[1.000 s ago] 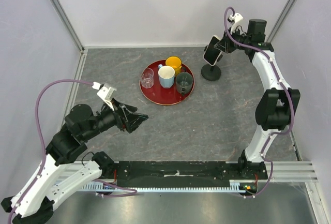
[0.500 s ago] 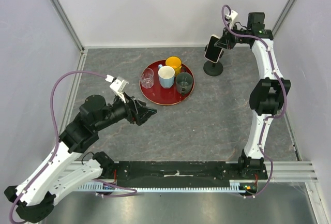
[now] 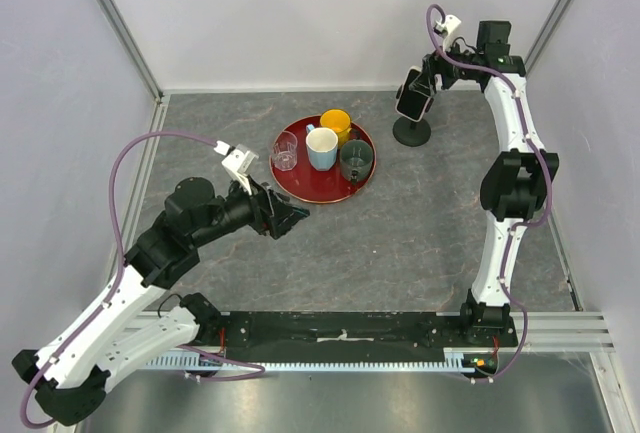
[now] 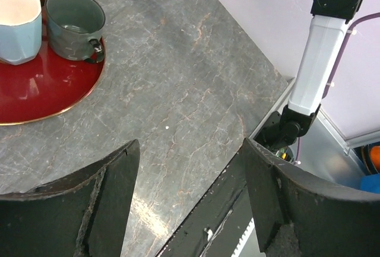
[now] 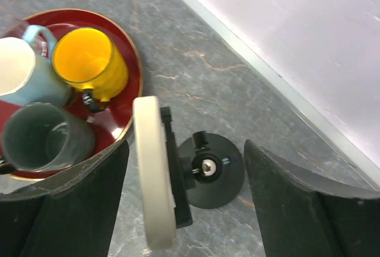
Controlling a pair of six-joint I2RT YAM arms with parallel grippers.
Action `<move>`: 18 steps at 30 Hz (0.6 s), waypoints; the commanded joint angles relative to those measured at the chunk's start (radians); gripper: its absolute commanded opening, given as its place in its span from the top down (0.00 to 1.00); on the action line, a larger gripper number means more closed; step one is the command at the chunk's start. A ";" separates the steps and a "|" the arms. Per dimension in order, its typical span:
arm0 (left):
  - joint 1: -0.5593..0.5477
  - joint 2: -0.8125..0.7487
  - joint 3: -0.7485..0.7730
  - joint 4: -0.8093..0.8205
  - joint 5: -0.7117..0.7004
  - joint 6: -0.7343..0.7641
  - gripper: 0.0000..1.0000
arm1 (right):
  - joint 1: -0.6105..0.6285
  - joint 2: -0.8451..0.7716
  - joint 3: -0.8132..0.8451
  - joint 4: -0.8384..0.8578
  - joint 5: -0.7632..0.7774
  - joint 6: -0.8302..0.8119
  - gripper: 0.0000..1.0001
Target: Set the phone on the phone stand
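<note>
The phone [image 3: 410, 96], black-screened with a pale rim, sits tilted in the holder of the black phone stand [image 3: 411, 134] at the back right. From the right wrist view I see the phone [image 5: 154, 180] edge-on against the clamp, above the stand's round base [image 5: 222, 177]. My right gripper [image 5: 185, 150] is open, one finger on each side of phone and stand, touching neither. The right gripper [image 3: 428, 83] hovers at the phone's upper right. My left gripper [image 3: 292, 215] hangs open over the table, near the tray's front edge, holding nothing; between its fingers [image 4: 191, 147] only tabletop shows.
A red round tray [image 3: 293, 181] left of the stand carries a yellow mug [image 3: 337, 123], a pale blue mug [image 3: 322, 148], a dark green mug [image 3: 355, 160] and a clear glass [image 3: 285, 151]. Walls enclose the table at the back and on both sides.
My right gripper has opened and let go of the phone, which stays on the stand. My left arm has swung right, toward the tray.
</note>
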 commanded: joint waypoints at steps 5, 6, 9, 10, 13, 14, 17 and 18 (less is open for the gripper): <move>-0.001 -0.054 -0.016 0.044 0.073 -0.032 0.24 | 0.009 -0.170 -0.081 0.190 0.372 0.363 0.02; -0.003 -0.059 -0.016 0.033 0.075 -0.030 0.24 | 0.011 -0.192 -0.100 0.201 0.405 0.404 0.02; -0.003 -0.073 0.009 0.010 0.067 -0.010 0.24 | 0.019 -0.320 -0.235 0.273 0.535 0.556 0.02; -0.003 -0.071 0.022 -0.017 0.066 -0.001 0.23 | 0.020 -0.356 -0.302 0.290 0.578 0.596 0.02; -0.003 -0.045 0.099 -0.074 0.078 0.046 0.22 | 0.031 -0.477 -0.411 0.256 0.713 0.705 0.02; -0.001 -0.039 0.114 -0.086 0.090 0.056 0.22 | 0.034 -0.540 -0.445 0.250 0.745 0.713 0.02; -0.003 -0.033 0.147 -0.094 0.119 0.068 0.22 | 0.078 -0.682 -0.607 0.231 0.816 0.748 0.02; -0.003 -0.040 0.150 -0.091 0.129 0.060 0.22 | 0.112 -0.716 -0.644 0.222 0.880 0.760 0.02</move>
